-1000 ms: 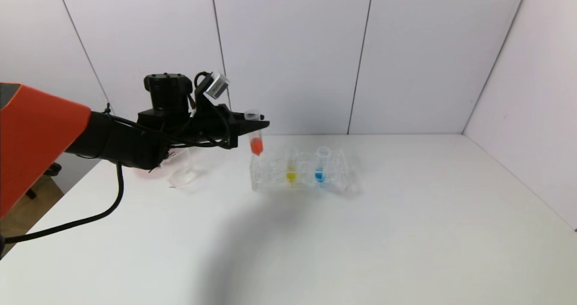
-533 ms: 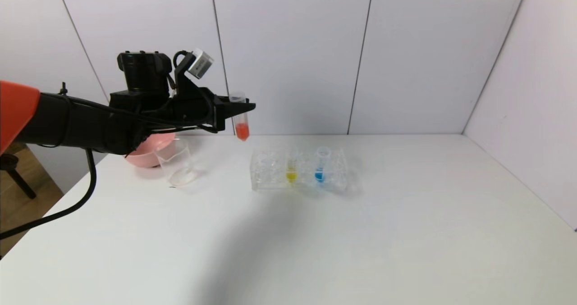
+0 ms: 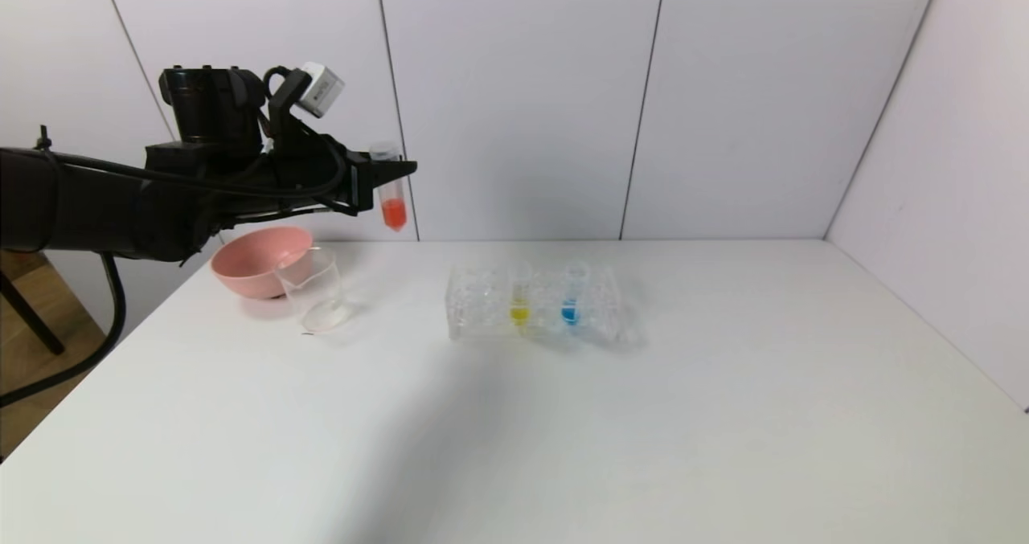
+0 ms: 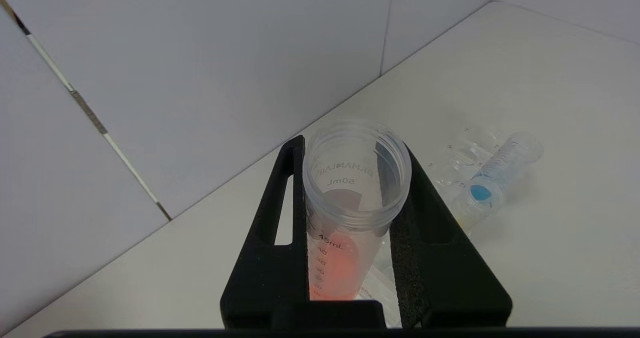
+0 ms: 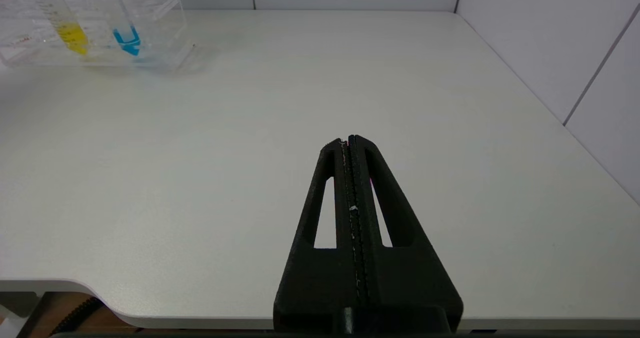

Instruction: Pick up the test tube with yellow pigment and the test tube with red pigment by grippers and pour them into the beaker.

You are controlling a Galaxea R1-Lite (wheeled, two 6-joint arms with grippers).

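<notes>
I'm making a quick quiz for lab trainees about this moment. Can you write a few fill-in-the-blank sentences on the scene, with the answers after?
1. The left gripper holds the test tube with ____ pigment upright in the air.
2. The test tube with yellow pigment stands in the rack beside a tube with ____ liquid.
3. The beaker stands on the table in front of a ____ bowl.
4. The right gripper has its fingers ____.

Answers: red; blue; pink; shut

table [image 3: 643,415] front and right wide open; rack [image 3: 534,307] mid-back, beaker [image 3: 315,291] touching or just beside pink bowl [image 3: 253,261] back left crowd that corner.
</notes>
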